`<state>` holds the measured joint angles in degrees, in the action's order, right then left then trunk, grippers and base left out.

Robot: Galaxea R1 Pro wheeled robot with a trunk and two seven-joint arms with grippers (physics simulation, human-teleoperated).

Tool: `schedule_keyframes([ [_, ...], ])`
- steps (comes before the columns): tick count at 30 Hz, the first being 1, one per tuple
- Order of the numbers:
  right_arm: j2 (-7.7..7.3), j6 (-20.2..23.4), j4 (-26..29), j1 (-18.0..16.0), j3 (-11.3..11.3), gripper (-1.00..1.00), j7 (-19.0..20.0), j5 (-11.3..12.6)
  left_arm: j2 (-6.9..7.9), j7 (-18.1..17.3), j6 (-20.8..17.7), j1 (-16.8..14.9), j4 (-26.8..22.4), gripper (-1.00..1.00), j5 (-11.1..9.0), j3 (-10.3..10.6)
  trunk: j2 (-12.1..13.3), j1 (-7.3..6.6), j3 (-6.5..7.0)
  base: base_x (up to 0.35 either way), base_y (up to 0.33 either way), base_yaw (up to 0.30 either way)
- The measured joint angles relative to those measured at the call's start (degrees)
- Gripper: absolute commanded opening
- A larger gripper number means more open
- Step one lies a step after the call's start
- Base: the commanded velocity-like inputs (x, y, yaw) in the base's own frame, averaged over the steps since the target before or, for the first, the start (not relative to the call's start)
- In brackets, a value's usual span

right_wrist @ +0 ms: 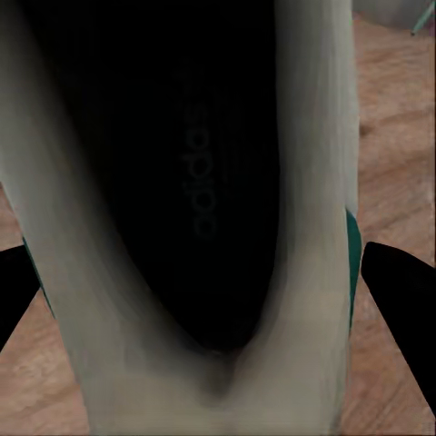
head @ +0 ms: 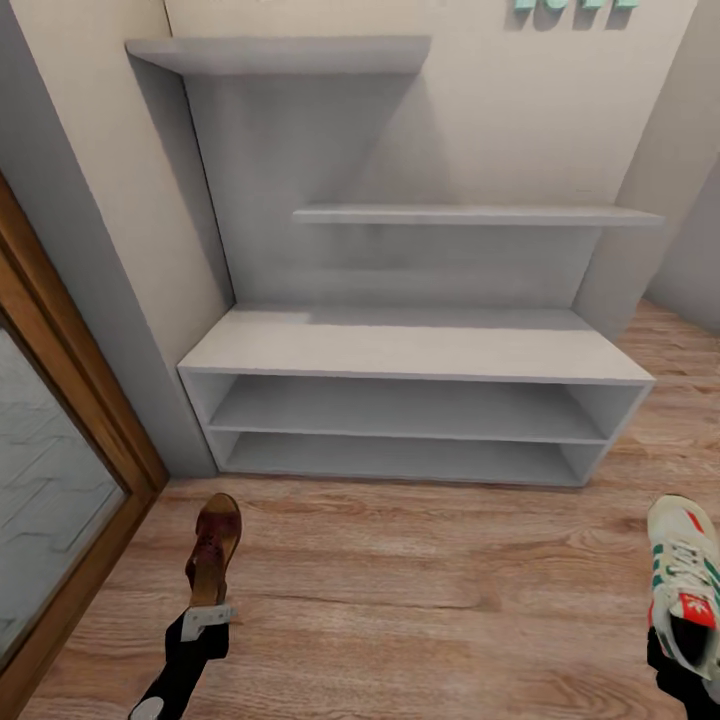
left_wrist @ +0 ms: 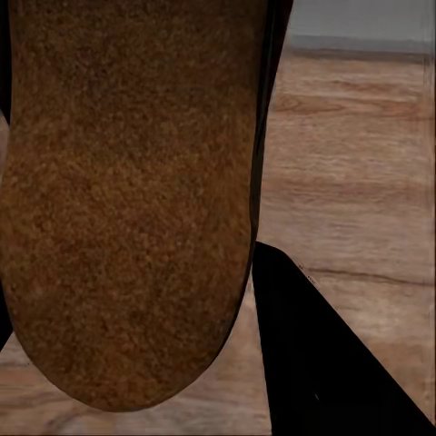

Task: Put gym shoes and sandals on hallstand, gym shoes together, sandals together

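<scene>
Left gripper [head: 208,622]: clamped on a sandal [head: 213,548], held above the floor [head: 420,590].
Right gripper [head: 668,655]: grasping a gym shoe [head: 686,582] at its heel.
Rack [head: 415,345]: ahead, shelves bare.

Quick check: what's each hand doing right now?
Left hand: closed on a sandal.
Right hand: closed on a gym shoe.
</scene>
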<state>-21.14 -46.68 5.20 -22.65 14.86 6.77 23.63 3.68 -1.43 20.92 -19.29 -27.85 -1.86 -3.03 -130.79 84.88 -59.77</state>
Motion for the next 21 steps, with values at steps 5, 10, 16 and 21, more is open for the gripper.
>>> schedule_keyframes([
  [5,-4.30,0.46,-0.91,0.00,-0.15,-1.00,-0.34,6.11,-1.46,0.04,-8.10,-3.20,-1.34,-1.00,0.12,0.09,0.00,0.00,0.01,0.000,0.000,0.000],
  [10,-8.13,2.47,-2.09,0.01,1.04,-1.00,-1.46,9.23,-3.16,0.33,-15.02,-7.87,-1.68,-1.00,0.22,0.10,0.00,0.00,0.01,0.000,0.000,0.000],
  [16,-13.04,13.76,-2.04,-0.01,1.01,-1.00,-4.67,13.57,-6.19,5.09,-21.38,-13.50,-1.55,-1.00,0.30,0.17,0.00,0.00,0.01,0.000,0.000,0.000],
  [21,-22.21,29.06,2.14,-0.11,2.02,-1.00,-5.52,17.37,-7.60,6.61,-29.81,-20.58,-0.66,-1.00,0.22,0.27,0.00,-0.01,0.02,0.000,0.000,0.000],
])
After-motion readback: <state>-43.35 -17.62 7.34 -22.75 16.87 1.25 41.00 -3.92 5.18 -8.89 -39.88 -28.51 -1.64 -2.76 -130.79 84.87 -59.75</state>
